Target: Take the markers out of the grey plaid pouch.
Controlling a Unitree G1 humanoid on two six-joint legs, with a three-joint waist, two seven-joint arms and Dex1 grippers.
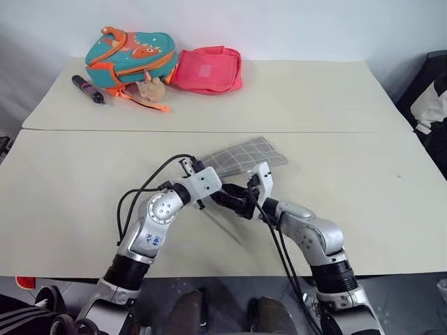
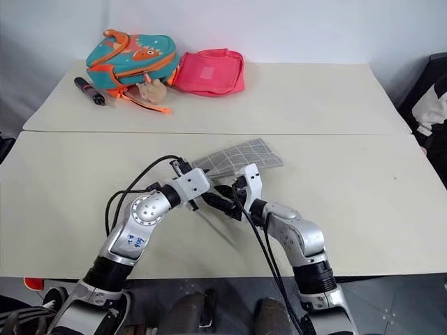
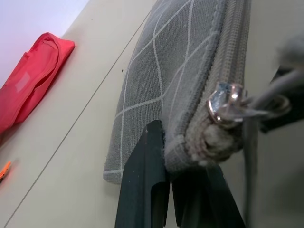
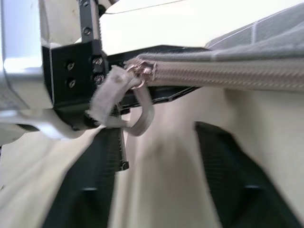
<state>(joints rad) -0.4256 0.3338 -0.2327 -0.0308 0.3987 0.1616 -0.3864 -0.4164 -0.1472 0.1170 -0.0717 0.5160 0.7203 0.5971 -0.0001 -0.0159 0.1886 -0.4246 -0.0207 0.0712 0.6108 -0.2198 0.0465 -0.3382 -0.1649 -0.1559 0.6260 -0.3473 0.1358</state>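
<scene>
The grey plaid pouch (image 1: pixel 246 155) is lifted off the table at its near end, with its far end still resting on the top. My left gripper (image 3: pixel 178 152) is shut on the pouch's near corner, just below the zip. The pouch's zip is closed, and its ring pull (image 4: pixel 141 110) hangs from the slider beside the left gripper's black fingers. My right gripper (image 4: pixel 161 130) sits close under that pull, its two fingers apart and nothing between them. The markers are hidden.
At the table's far left lie a teal-and-orange backpack (image 1: pixel 129 57), a pink-red fabric pouch (image 1: pixel 208 70) and a thick black pen with red accents (image 1: pixel 89 89). A seam (image 1: pixel 335 131) runs across the tabletop. A dark object (image 1: pixel 431 98) stands past the right edge.
</scene>
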